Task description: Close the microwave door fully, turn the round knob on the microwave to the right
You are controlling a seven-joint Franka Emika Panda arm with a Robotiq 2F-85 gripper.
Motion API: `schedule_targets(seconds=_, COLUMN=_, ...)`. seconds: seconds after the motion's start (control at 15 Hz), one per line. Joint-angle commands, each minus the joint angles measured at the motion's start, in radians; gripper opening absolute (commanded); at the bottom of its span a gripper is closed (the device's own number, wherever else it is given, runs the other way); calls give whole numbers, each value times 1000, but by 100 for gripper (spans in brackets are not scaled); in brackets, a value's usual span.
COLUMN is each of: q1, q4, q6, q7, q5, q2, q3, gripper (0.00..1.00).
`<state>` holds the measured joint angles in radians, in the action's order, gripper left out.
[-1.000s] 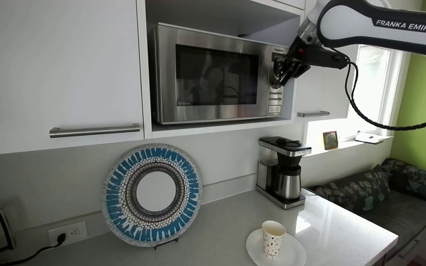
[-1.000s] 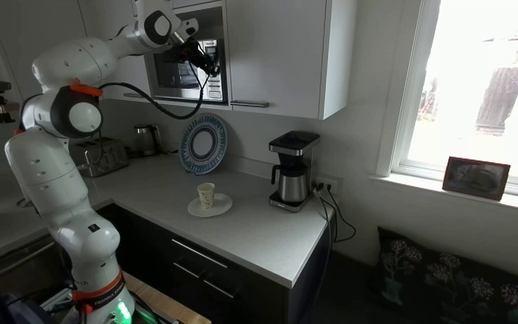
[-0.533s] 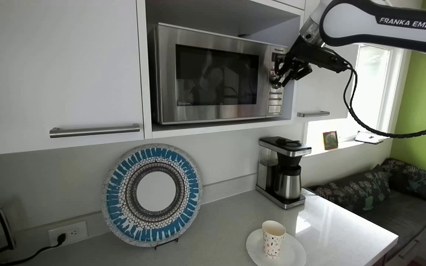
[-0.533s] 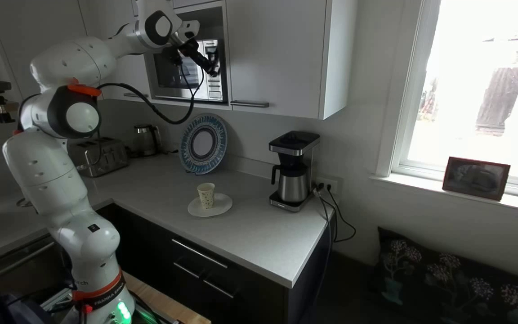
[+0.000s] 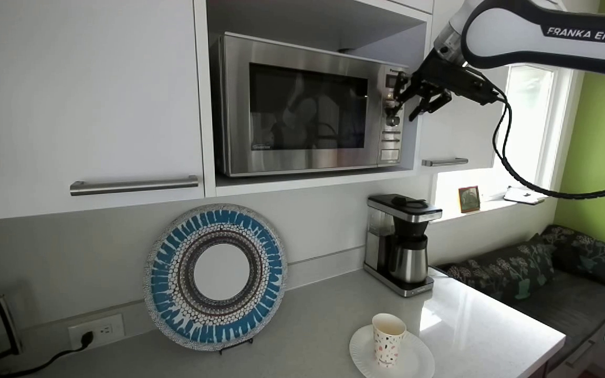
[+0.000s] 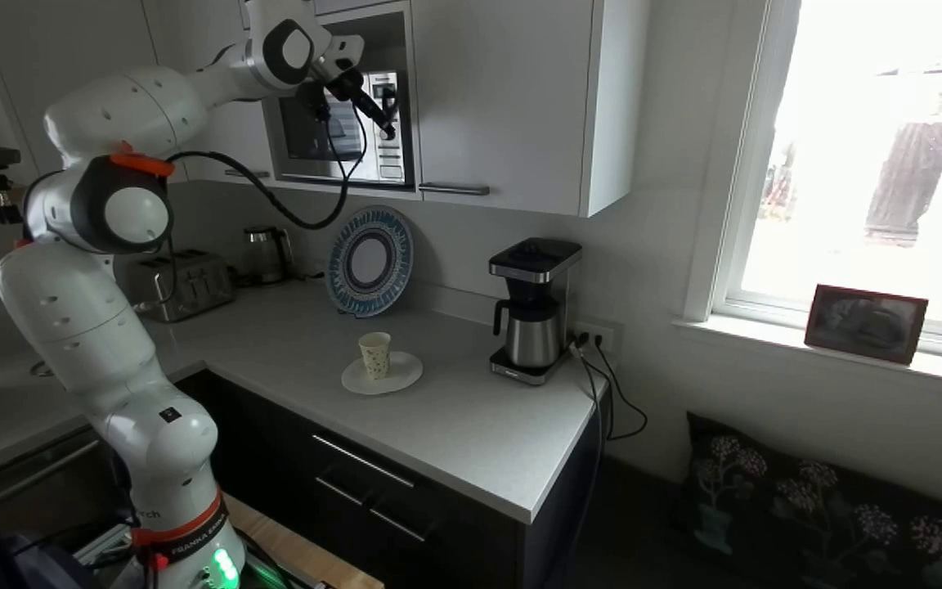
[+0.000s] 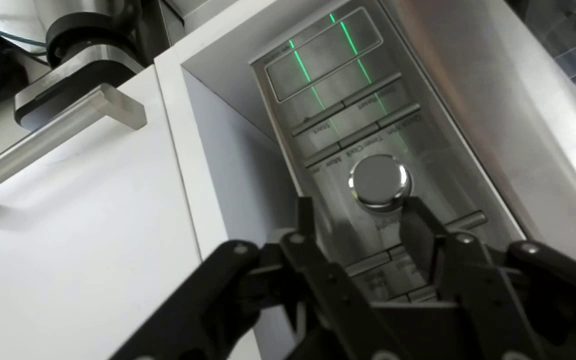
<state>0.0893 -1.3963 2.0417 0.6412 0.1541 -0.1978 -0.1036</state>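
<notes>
Black tool [image 7: 359, 218], fingers [image 7: 420, 232] apart, near round knob [image 7: 379, 180] on steel microwave [image 5: 310, 105]; door [image 5: 302, 107] closed.

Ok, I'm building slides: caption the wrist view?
Open gripper facing the round microwave knob, a cabinet handle at picture left.

FRANKA EMIKA on the robot arm [image 5: 523, 39]! Inverter on the microwave door [image 5: 308, 107]! Now the control panel [image 7: 348, 120], upside down: Start, Reset, Timer/Clock, Quick Min, More!

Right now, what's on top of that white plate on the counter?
A speckled cup stands upright on the white plate. Some of the cup's inner wall shows, but not its bottom, so I can't tell whether it's empty. The plate directly beneath is covered.
</notes>
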Motion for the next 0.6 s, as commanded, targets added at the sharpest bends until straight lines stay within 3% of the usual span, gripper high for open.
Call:
schedule_targets(seconds=0.0, q1=7, q4=-7, q6=51, q7=-74, q5=28, q2=6, q3=13, gripper=82)
schedule_targets(seconds=0.13, q1=6, q4=-15, q6=38, q7=-127, q5=42, q2=-9, q3=14, gripper=98)
schedule_targets(seconds=0.53, q1=-1, q4=-45, q6=30, q7=-275, q5=71, q2=-76, q3=5, gripper=100)
